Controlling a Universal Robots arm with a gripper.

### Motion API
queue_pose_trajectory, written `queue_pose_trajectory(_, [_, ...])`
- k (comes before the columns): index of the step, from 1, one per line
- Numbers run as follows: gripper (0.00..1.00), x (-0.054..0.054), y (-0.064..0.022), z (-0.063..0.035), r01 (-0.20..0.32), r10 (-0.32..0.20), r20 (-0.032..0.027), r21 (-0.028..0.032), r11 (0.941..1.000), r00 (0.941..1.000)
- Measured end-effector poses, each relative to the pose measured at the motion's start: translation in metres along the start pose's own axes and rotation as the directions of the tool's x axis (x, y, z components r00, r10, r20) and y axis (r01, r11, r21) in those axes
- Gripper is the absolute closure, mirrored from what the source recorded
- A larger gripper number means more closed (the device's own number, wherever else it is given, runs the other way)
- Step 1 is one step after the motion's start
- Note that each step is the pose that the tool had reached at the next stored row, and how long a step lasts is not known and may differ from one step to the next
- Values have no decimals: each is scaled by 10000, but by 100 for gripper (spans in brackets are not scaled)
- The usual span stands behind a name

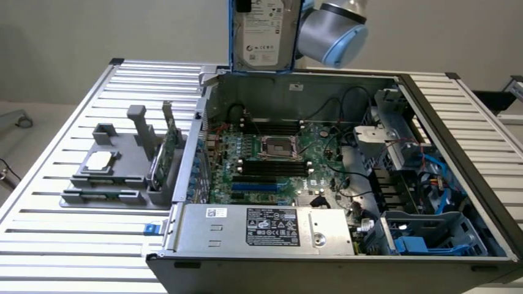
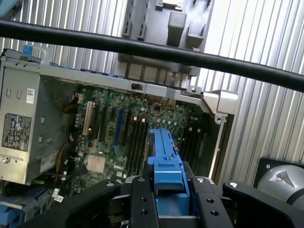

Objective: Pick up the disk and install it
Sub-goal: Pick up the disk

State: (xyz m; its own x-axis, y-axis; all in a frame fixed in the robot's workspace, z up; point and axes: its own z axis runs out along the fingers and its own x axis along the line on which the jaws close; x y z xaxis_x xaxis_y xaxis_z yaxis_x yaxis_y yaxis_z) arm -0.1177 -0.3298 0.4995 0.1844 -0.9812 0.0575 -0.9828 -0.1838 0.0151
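Hovering high at the top edge of the exterior view, showing a rounded silver-grey wrist joint (image 1: 331,33) tilted to one side. Pointing the gripper (image 2: 170,190) downward. Pinching two black fingers (image 2: 141,199), partly closed, against opposite sides of the disk (image 2: 166,152), gripping it by its blue frame and carrying it upright, on edge, in mid-air.

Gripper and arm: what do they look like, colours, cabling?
The gripper is matte black, with two flat, blocky fingers studded with small round screw heads. A thick black cable runs across the wrist view. The arm has smooth, rounded silver-grey joint housings.
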Motion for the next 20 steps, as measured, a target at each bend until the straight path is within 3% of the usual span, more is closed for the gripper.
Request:
queue_pose_trajectory(11, [67,66,-152,-1,328,-328,-11,17,9995,9995])
queue_pose_trajectory(15, [67,158,-184,-5,330,-330,-7,18,9995,9995])
queue_pose_trajectory(20, [67,288,-244,-19,330,-331,51,31,9994,9994])
